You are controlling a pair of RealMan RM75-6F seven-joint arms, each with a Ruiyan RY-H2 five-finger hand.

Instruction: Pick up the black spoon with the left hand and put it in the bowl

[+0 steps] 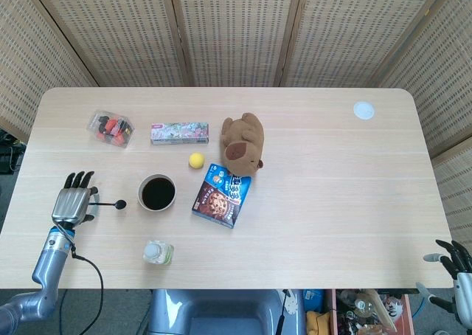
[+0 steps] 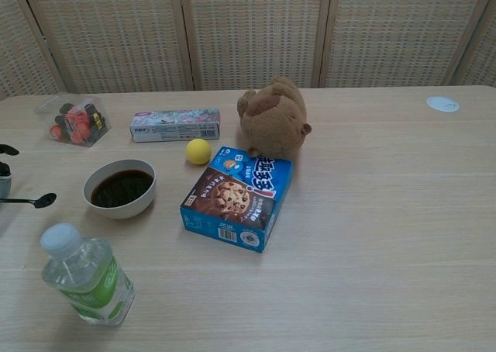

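Observation:
The black spoon (image 1: 110,204) (image 2: 35,201) lies level just left of the bowl, its head pointing at the bowl. My left hand (image 1: 74,198) holds its handle end near the table's left edge. In the chest view only a sliver of that hand (image 2: 4,170) shows at the frame's left border. The white bowl (image 1: 141,193) (image 2: 124,210) has a dark inside and stands a short gap to the right of the spoon's head. At the bottom right my right hand (image 1: 456,267) hangs off the table's front corner, fingers apart and holding nothing.
A water bottle (image 1: 158,253) (image 2: 85,274) stands in front of the bowl. A blue cookie box (image 1: 222,195) (image 2: 236,198), a yellow ball (image 1: 195,160), a brown plush (image 1: 243,143), a long carton (image 1: 180,133) and a clear snack pack (image 1: 110,128) lie beyond and to the right.

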